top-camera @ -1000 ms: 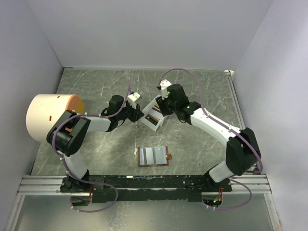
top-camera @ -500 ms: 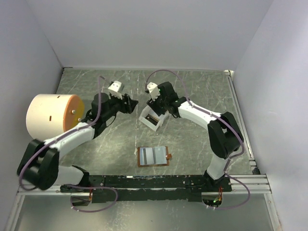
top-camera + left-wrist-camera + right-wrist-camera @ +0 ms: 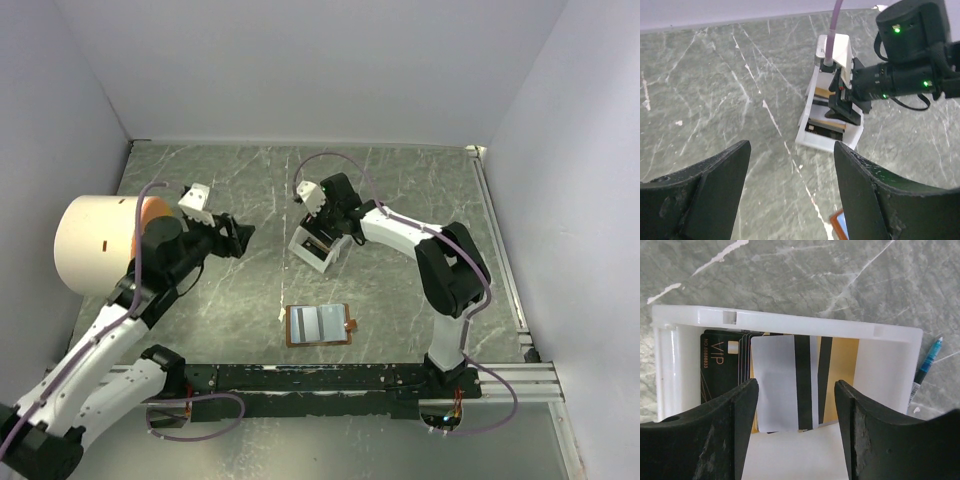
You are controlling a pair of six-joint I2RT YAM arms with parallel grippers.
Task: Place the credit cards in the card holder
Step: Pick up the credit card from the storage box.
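Observation:
Several credit cards lie stacked in a white box (image 3: pixel 790 320): a pale card with a dark stripe (image 3: pixel 777 385) on top, a black VIP card (image 3: pixel 717 370) and a gold card (image 3: pixel 845 375) under it. My right gripper (image 3: pixel 796 435) is open, pointing down over the pale card, jaws either side of it. In the top view it (image 3: pixel 322 233) sits on the box (image 3: pixel 308 258). The brown card holder (image 3: pixel 318 325) lies open on the table nearer the bases. My left gripper (image 3: pixel 240 238) is open and empty, left of the box (image 3: pixel 810 137).
A large cream cylinder with an orange end (image 3: pixel 100 240) stands at the left. A blue pen (image 3: pixel 927 367) lies just beside the box. Grey walls close the table on three sides. The card holder's corner (image 3: pixel 840 227) shows in the left wrist view.
My left arm has drawn back to the left, away from the box. My right gripper has shifted slightly left and stays over the cards in the box.

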